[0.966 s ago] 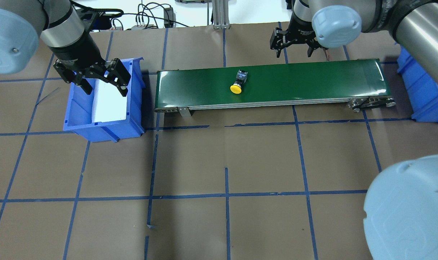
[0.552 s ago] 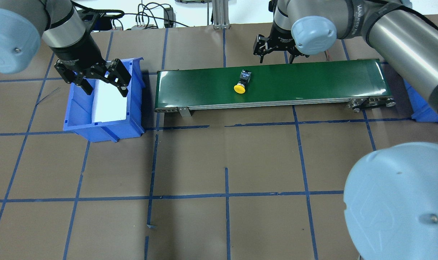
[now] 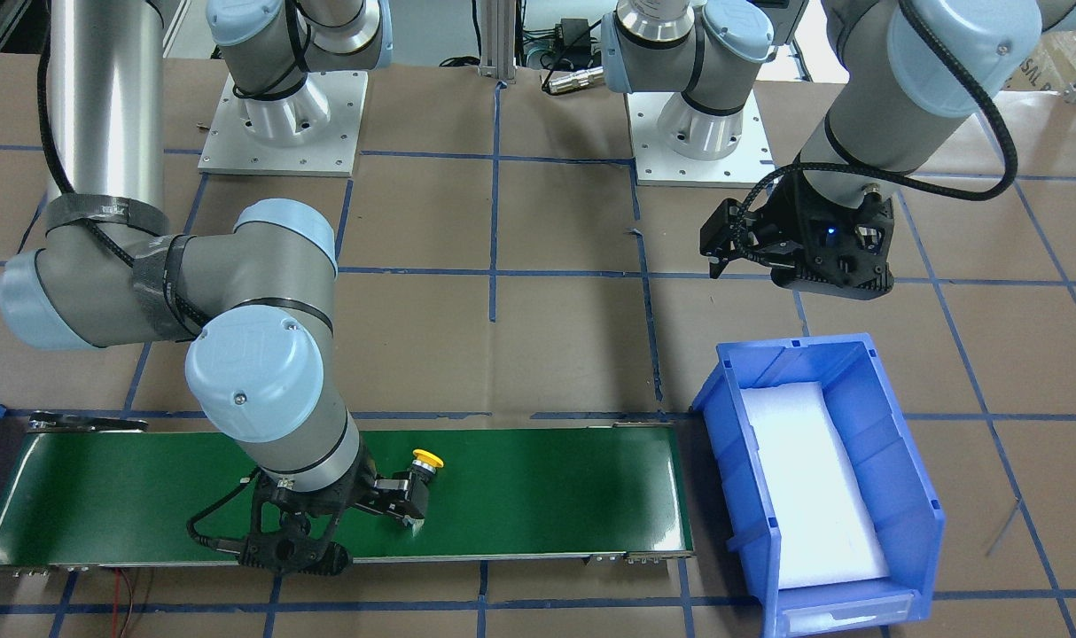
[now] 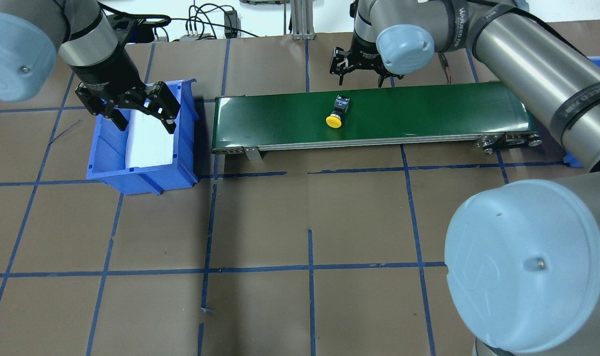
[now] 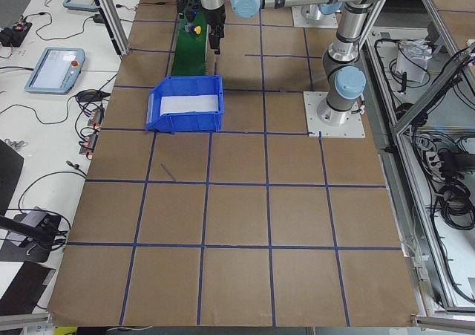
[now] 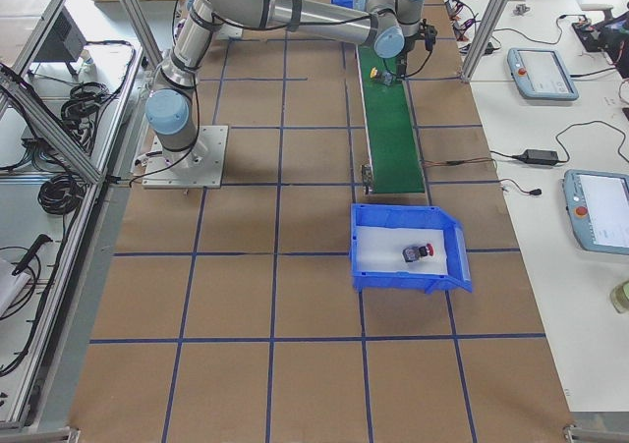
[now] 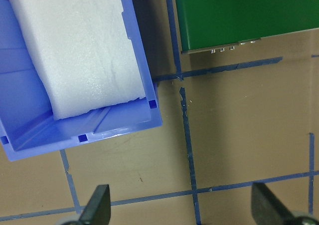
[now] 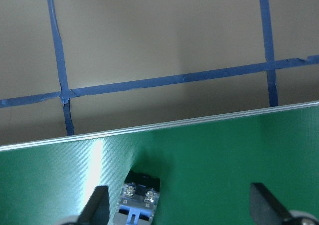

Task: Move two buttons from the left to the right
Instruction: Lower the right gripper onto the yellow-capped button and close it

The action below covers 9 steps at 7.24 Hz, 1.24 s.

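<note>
Your right pincer point(image 4: 359, 78), released, near the yellow button point(image 4: 337, 112) on the belt point(image 4: 428, 109); left pincer point(image 4: 144, 123), released, over the floor beside the bin.

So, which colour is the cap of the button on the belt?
Yellow. The button shows best in the overhead exterior view.

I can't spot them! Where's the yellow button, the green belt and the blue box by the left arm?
yellow button point(image 4: 338, 112): overhead view, black body behind the cap.
green belt point(image 4: 428, 111): overhead view, beneath the button.
blue box point(image 4: 137, 180): overhead view, near outer wall.
</note>
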### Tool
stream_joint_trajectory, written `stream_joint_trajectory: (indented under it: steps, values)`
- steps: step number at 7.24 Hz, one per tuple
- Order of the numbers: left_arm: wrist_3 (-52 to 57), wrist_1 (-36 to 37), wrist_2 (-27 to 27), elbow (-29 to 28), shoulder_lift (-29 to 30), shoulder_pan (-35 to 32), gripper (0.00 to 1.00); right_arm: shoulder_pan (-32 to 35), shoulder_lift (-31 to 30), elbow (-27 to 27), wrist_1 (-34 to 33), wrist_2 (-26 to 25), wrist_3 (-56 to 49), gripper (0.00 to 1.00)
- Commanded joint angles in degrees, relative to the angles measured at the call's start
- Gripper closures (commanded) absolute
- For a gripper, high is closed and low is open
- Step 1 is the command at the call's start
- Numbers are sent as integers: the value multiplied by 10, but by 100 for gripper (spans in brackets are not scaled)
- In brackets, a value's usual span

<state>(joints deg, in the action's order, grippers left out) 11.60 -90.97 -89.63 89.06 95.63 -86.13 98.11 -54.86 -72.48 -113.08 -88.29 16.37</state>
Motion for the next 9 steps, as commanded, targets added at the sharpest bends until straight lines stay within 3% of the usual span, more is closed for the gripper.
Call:
stream_joint_trajectory:
  steps: [1,6,8,9]
  values:
    - [0,0,-1,0,-1,0,0,1,7,-1,-2,0,24,1]
    - [1,0,-4,1,0,0,0,0,14,-10,-14,0,17,5]
    - [1,0,-3,1,0,0,0,-3,14,-12,-15,0,2,17]
    - [1,0,-4,1,2,-1,0,-5,16,-13,-14,-1,-23,35]
